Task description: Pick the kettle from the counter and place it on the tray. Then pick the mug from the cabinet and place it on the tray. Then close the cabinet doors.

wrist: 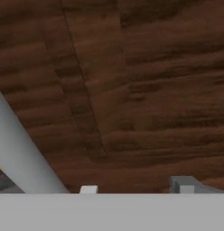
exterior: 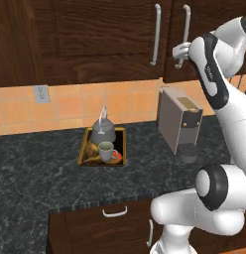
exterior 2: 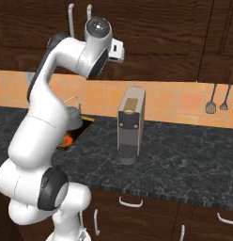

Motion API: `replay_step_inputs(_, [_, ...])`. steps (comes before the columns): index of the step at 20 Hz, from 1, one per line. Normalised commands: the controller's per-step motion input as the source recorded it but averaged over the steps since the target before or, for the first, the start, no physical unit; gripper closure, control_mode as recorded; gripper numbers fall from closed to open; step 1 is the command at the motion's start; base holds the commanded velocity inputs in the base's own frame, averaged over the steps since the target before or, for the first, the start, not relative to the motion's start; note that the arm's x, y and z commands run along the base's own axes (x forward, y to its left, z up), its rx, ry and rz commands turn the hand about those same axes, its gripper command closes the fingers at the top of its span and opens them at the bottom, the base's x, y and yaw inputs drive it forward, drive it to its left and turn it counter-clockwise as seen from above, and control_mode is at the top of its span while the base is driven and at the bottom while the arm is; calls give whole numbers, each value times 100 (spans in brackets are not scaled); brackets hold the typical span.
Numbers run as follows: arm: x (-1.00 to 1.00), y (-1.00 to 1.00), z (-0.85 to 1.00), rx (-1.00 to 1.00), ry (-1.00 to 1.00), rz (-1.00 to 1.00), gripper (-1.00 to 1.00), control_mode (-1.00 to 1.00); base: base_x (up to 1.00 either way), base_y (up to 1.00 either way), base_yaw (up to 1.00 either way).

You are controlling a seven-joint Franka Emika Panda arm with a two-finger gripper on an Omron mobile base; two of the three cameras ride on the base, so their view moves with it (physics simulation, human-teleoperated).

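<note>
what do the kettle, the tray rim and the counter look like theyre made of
Squat grey kettle: likely brushed metal, dull sheen, thin wire handle. Gold-yellow tray rim: looks like brass or painted metal; unclear. Dark speckled counter: polished stone, marbled veining.

It is a kitchen: a dark stone worktop [exterior: 40, 173], a coffee machine [exterior: 178, 125] at 3 o'clock, wood cabinet doors [exterior: 95, 39] at 12.
</note>
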Motion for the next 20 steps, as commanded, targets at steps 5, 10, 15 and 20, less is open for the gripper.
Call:
replay_step_inputs(5, [60, 0, -24, -8, 0, -9, -100, -100, 0, 0, 0])
replay_step_inputs(10, [52, -3, -28, -12, 0, -11, -100, -100, 0, 0, 0])
replay_step_inputs(15, [58, -4, -31, -12, 0, -10, -100, -100, 0, 0, 0])
replay_step_inputs(20, [25, -13, -31, -6, -2, -6, -100, -100, 0, 0, 0])
